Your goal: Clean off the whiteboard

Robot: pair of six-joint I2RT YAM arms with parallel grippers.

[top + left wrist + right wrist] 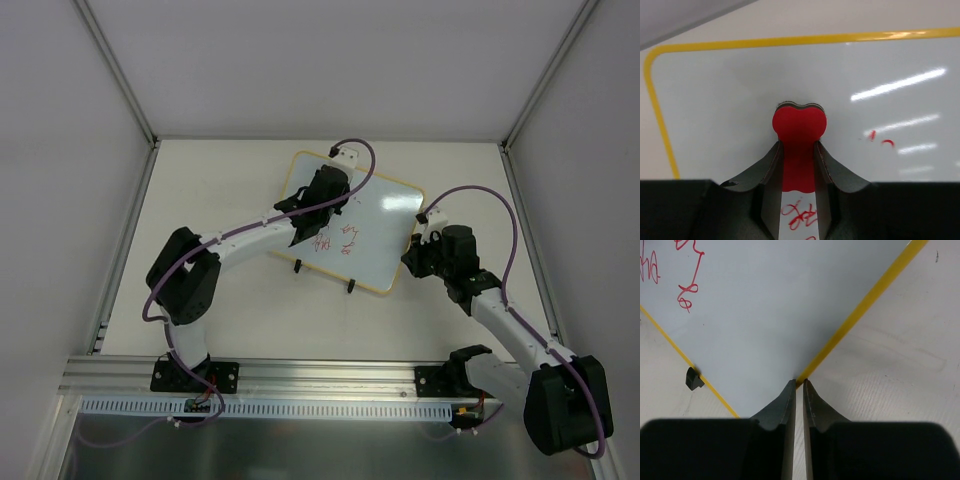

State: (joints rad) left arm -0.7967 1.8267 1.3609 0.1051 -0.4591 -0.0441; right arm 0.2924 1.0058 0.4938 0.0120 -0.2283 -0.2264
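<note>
The whiteboard lies tilted on the table, with a yellow frame and red scribbles near its middle. My left gripper is over the board's far left part, shut on a red eraser that rests against the white surface. In the left wrist view the gripper has red scribbles low down between its fingers and two small marks to its right. My right gripper is shut, with its tips at the yellow frame on the board's right edge. The whiteboard shows scribbles there too.
Two small black clips stick out from the board's near edge; one shows in the right wrist view. White enclosure walls stand on the left, the right and at the back. An aluminium rail runs along the near edge.
</note>
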